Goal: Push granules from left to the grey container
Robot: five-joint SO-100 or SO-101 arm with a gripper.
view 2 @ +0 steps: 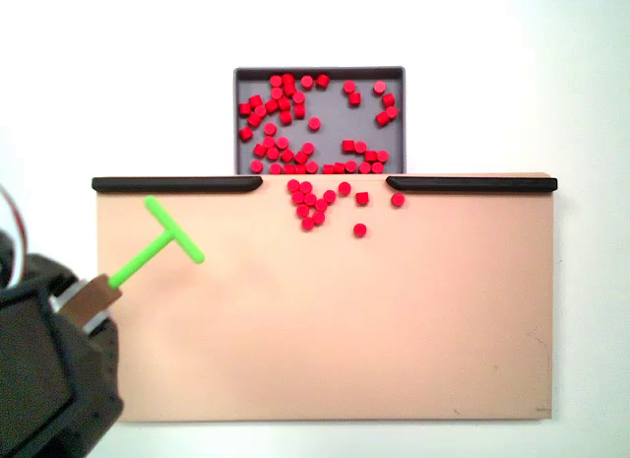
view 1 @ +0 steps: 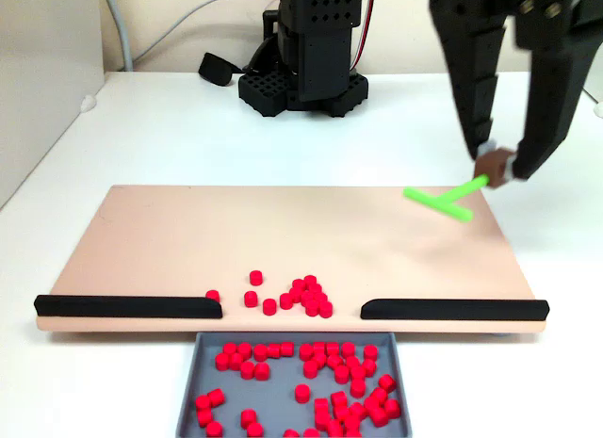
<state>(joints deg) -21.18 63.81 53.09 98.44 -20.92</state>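
- Fixed views from two sides are given: in one, the black two-finger gripper is seen at the upper right, its fingers closed on a small brown block that carries the bright green T-shaped plastic pusher.
- The pusher's crossbar is held over the far right corner of the flat tan rectangular board; whether it touches the board cannot be told.
- In the other fixed view the same pusher lies over the board's left part, well apart from the pellets.
- A small group of bright red cylindrical granules rests on the board at the gap between the two black edge strips; a few lie loose just beside the group.
- Many more granules are spread inside the shallow grey rectangular container, which sits against the board's edge at that gap.
- Most of the board is left bare between the pusher and the granules.
- A white tabletop is seen under everything, with the black arm base and grey cables behind.
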